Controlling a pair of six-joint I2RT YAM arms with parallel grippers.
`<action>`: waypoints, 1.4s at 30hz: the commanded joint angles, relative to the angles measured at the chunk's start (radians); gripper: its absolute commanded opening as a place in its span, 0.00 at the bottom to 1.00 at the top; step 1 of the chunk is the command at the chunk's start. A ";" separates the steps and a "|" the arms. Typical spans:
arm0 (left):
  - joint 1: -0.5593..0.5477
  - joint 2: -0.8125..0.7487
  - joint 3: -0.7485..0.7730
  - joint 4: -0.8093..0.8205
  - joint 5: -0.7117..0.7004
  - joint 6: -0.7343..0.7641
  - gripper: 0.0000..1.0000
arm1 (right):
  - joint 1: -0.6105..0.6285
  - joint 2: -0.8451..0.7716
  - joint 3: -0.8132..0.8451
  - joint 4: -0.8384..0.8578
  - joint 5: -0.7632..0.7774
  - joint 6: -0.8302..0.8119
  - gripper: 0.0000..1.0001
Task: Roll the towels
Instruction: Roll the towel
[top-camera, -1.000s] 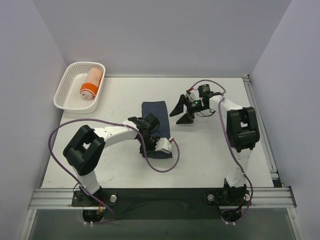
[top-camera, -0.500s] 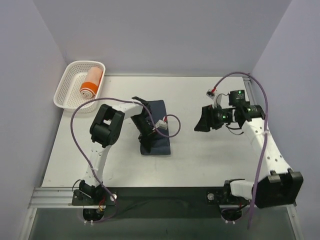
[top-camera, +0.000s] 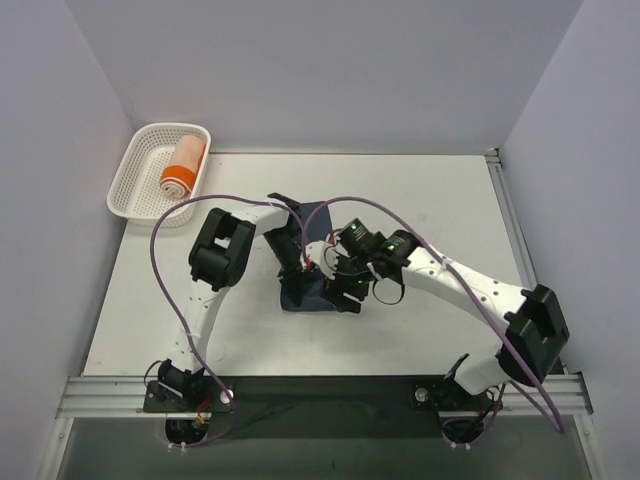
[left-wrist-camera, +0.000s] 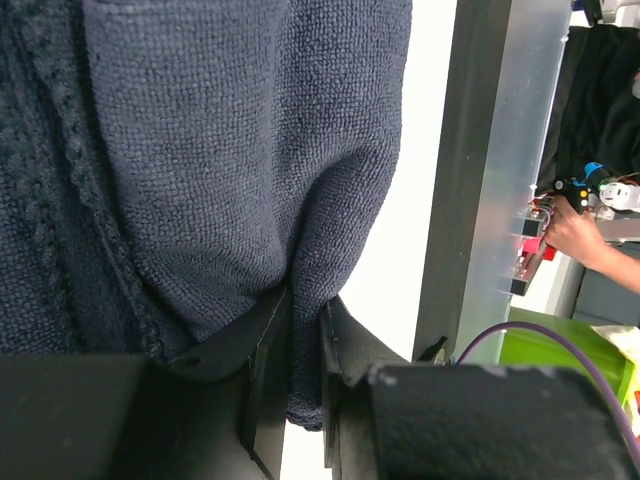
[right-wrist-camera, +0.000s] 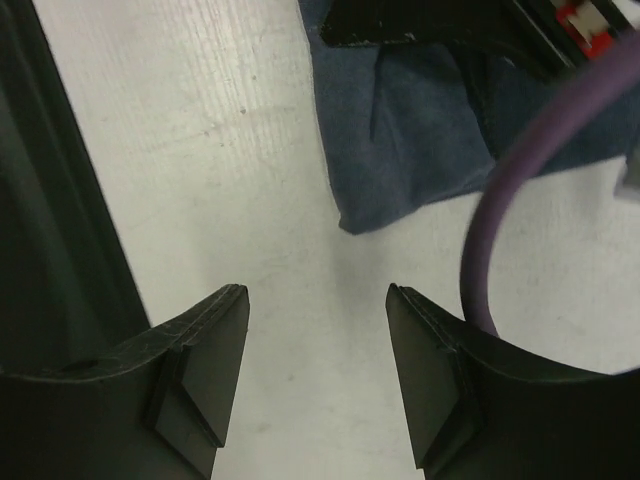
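Navy towel (left-wrist-camera: 220, 150) fold within left end effector (left-wrist-camera: 307, 320) grip.

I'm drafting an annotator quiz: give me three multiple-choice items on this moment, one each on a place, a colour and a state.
1. Where is the orange towel? A on the table; B in the white basket; C in a gripper.
2. What colour is the towel that the left gripper pinches? A navy; B green; C red.
3. How is the right gripper? A shut on a towel; B open; C out of view.
Answers: 1 B, it lies rolled inside the basket. 2 A, navy cloth is clamped in it. 3 B, its jaws stand apart, holding nothing.
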 joint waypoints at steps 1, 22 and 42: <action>0.000 0.067 0.017 0.022 -0.157 0.077 0.25 | 0.080 0.062 -0.010 0.141 0.167 -0.124 0.59; 0.022 0.085 0.050 0.032 -0.143 0.041 0.32 | 0.162 0.259 -0.180 0.461 0.181 -0.187 0.29; 0.396 -0.215 0.051 0.128 0.056 -0.139 0.64 | -0.001 0.444 0.135 -0.102 -0.254 -0.118 0.00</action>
